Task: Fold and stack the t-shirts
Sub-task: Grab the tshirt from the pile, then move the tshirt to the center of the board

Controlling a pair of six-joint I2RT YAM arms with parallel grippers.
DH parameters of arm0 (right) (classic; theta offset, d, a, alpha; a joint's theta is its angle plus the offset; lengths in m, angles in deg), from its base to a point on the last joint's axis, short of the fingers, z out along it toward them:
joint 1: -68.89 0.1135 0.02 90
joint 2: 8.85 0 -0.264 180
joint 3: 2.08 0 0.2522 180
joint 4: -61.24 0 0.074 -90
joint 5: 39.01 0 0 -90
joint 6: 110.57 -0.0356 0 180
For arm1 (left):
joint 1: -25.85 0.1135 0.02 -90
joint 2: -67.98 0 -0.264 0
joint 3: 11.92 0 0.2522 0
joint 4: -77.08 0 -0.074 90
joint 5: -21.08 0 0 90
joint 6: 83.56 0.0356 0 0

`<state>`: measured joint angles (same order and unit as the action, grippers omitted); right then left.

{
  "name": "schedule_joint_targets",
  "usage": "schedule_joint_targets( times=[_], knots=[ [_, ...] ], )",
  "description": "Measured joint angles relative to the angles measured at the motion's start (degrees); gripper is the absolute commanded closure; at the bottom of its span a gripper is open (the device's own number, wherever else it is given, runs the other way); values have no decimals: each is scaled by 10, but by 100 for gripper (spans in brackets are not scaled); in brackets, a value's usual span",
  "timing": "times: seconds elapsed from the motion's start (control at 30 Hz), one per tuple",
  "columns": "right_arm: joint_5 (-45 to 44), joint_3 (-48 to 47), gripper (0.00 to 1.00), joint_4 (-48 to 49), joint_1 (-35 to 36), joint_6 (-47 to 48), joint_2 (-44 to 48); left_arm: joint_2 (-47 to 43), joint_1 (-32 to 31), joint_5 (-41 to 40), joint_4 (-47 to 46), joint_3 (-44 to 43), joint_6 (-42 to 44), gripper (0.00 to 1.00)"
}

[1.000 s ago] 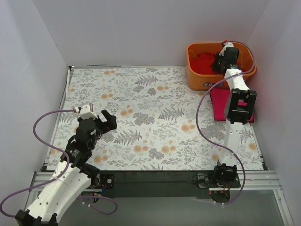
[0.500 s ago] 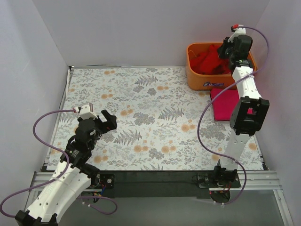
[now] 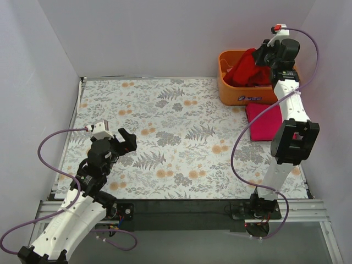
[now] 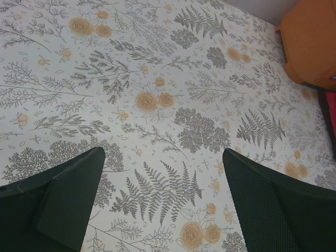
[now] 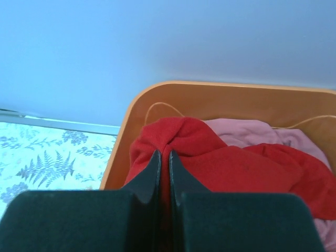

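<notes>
A bright red t-shirt [image 3: 246, 70] [image 5: 220, 157] is lifted partly out of the orange basket [image 3: 237, 92], pinched in my right gripper [image 3: 263, 55] [image 5: 163, 155], whose jaws are shut on a fold of it. Under it in the basket lies a pale pink t-shirt [image 5: 252, 131]. A magenta-pink t-shirt [image 3: 264, 122] lies folded on the table in front of the basket. My left gripper [image 3: 125, 140] [image 4: 163, 157] hovers open over the floral cloth at the near left, with nothing between its fingers.
The floral tablecloth [image 3: 176, 132] covers the table between white walls. The orange basket [image 4: 312, 39] stands in the far right corner. Purple cables loop beside both arms.
My right gripper has risen out of the basket, pulling the red t-shirt up with it. The left arm has not moved.
</notes>
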<state>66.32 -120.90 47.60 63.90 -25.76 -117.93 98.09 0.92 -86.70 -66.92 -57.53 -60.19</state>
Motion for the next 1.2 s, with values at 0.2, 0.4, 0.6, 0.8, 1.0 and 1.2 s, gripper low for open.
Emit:
schedule_joint_targets(
  times=[0.2,0.4,0.6,0.8,1.0,1.2],
  knots=[
    [37,-7,99,-18,10,-11,27,0,0,2,0,0,2,5],
    [92,-7,99,-38,59,-29,125,-1,0,2,0,0,4,5],
    [173,-17,99,-5,192,-60,199,-11,0,2,0,0,4,5],
    [239,-43,99,23,294,-83,155,-22,0,2,0,0,5,5],
    [282,61,99,47,313,-86,137,-37,0,-4,0,0,3,5],
    [237,409,69,31,302,-50,239,-37,0,-4,1,0,0,5]
  ],
)
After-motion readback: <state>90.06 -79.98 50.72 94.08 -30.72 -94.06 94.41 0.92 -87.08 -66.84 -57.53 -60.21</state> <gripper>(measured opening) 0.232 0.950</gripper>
